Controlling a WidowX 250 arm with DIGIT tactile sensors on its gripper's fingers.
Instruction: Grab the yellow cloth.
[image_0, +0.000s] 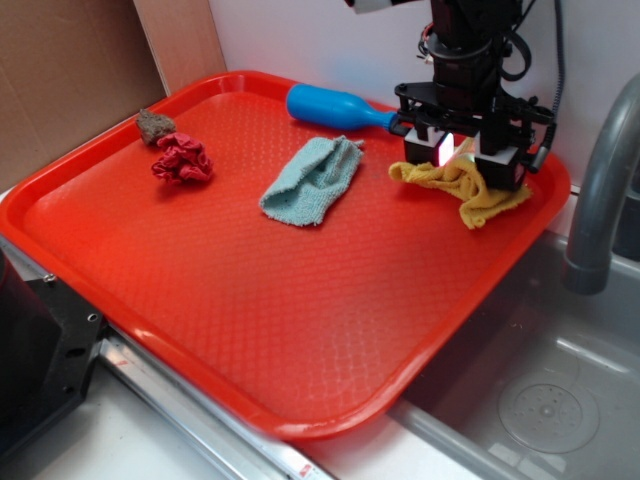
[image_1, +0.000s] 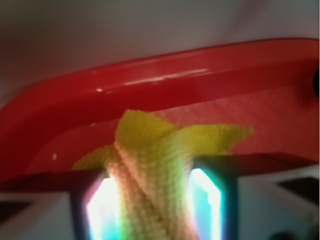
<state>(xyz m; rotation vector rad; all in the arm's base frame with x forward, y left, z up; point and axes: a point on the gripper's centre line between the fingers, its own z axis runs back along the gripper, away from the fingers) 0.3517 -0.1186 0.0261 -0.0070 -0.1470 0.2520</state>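
The yellow cloth (image_0: 482, 197) lies crumpled at the far right corner of the red tray (image_0: 300, 330). My gripper (image_0: 460, 160) stands straight down over it, one finger on each side. In the wrist view a bunched ridge of the yellow cloth (image_1: 155, 160) fills the whole gap between the two glowing pads (image_1: 207, 200), and the gripper (image_1: 155, 212) is shut on it. The cloth's loose ends spread out on the tray floor in front of the fingers and to the right of them.
A pale blue-green cloth (image_0: 313, 180) lies mid-tray, left of the gripper. A blue bottle (image_0: 330, 106) lies at the back rim, a red fabric bundle (image_0: 182, 160) and a brown lump (image_0: 154, 125) far left. The tray rim (image_1: 150, 85) is close ahead. A faucet (image_0: 600, 190) and sink (image_0: 540, 390) are at right.
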